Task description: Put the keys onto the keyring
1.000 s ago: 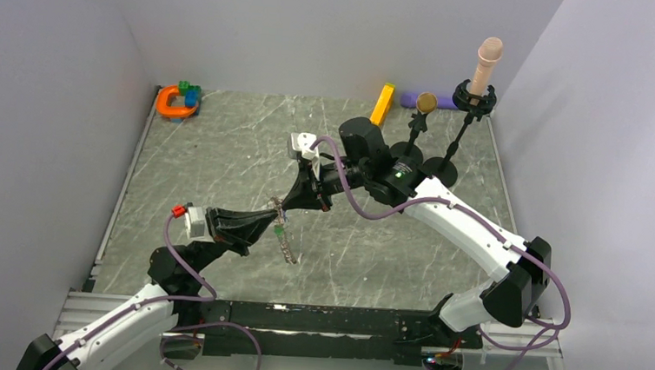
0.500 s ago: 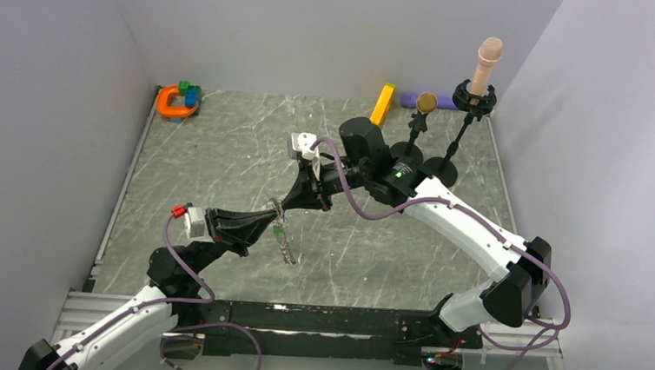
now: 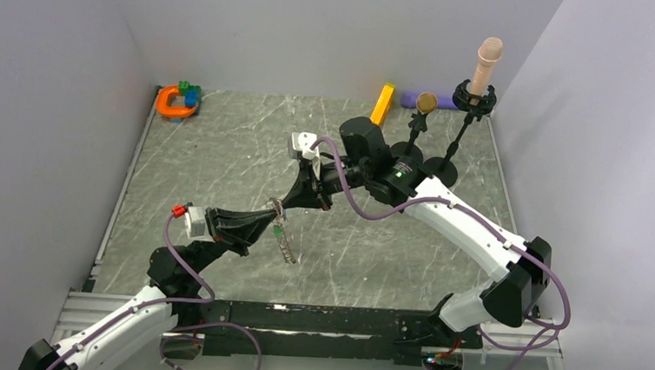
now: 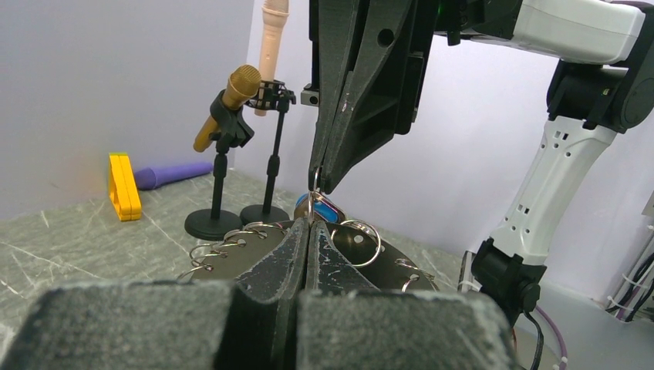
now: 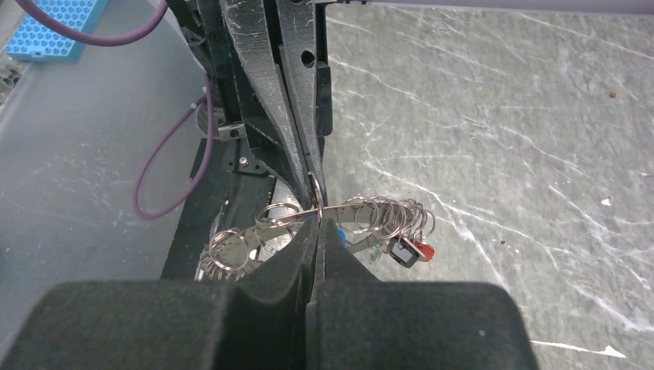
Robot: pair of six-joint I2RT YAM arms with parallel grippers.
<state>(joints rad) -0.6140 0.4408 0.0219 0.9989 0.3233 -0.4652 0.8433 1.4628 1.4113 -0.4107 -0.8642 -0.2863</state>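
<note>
Your left claw [image 4: 308, 233] is clenched on the rim of the keyring [image 4: 351, 250]. Your right claw [image 5: 316, 235] meets it tip to tip, clenched on a thin wire loop [image 4: 315, 182] standing between the two tips. The keyring is held tilted over the tabletop [image 3: 222, 151], its edge strung with small split rings [image 5: 385, 212]. Keys [image 5: 409, 250] dangle beneath the keyring, red and dark heads together, and a blue head [image 4: 328, 206] sits at its far edge. Behind the keyring stand two microphone stands [image 3: 417, 126] and a yellow bar [image 3: 383, 104]. Far behind and left of the keyring lies an orange toy [image 3: 171, 103].
</note>
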